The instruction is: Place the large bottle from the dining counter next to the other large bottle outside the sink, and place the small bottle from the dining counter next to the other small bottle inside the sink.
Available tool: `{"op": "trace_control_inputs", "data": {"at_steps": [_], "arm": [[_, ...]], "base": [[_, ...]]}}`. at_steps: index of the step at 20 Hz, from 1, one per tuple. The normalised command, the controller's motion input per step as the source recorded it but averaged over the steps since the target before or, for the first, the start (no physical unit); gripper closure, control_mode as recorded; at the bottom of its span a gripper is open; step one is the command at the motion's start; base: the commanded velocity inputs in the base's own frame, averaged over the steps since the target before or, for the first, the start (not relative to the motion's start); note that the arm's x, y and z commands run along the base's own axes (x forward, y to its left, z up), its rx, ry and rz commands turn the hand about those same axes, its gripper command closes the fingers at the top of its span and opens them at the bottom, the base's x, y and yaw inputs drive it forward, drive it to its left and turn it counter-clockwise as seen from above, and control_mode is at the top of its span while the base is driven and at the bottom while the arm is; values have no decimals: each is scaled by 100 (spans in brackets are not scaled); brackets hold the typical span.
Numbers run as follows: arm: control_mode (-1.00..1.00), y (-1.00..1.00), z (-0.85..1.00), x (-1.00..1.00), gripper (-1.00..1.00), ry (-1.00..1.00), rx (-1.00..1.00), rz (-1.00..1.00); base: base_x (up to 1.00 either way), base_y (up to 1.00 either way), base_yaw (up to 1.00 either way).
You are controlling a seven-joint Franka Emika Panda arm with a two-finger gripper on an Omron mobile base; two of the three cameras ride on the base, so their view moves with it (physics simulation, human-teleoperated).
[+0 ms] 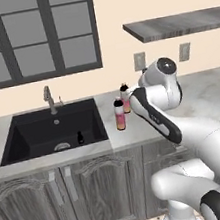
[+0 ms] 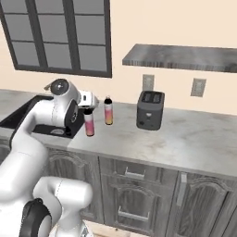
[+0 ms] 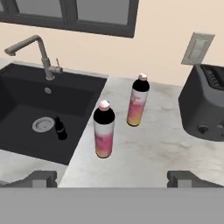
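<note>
Tool (image 3: 112, 178) fully open, holding nothing; both large bottles, nearer (image 3: 104, 129) and farther (image 3: 138, 100), stand upright on the tabletop (image 3: 153, 148) ahead; small bottle (image 3: 60, 128) ahead-left in sink (image 3: 26, 109); we judge the large-bottle step placed, so we should back off straight, clear of the nearer one.

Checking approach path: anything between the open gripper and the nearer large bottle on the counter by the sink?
Nothing visible. The gripper is open and faces the nearer large bottle across bare counter; the other large bottle stands behind it, apart.

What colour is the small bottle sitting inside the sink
Black all over, as far as can be told. The small bottle shows best in the hand view, beside the drain.
</note>
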Motion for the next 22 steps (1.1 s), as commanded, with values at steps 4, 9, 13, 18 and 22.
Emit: {"op": "trace_control_inputs", "data": {"at_steps": [4, 9, 13, 18, 22], "arm": [[100, 0, 0, 0, -100, 0, 0, 0], [100, 0, 0, 0, -100, 0, 0, 0], [100, 0, 0, 0, -100, 0, 0, 0], [100, 0, 0, 0, -100, 0, 0, 0], [100, 0, 0, 0, -100, 0, 0, 0]], "base": [[-94, 12, 4], [-98, 17, 1], [-92, 12, -3], [-58, 1, -35], [-38, 0, -56]]}}
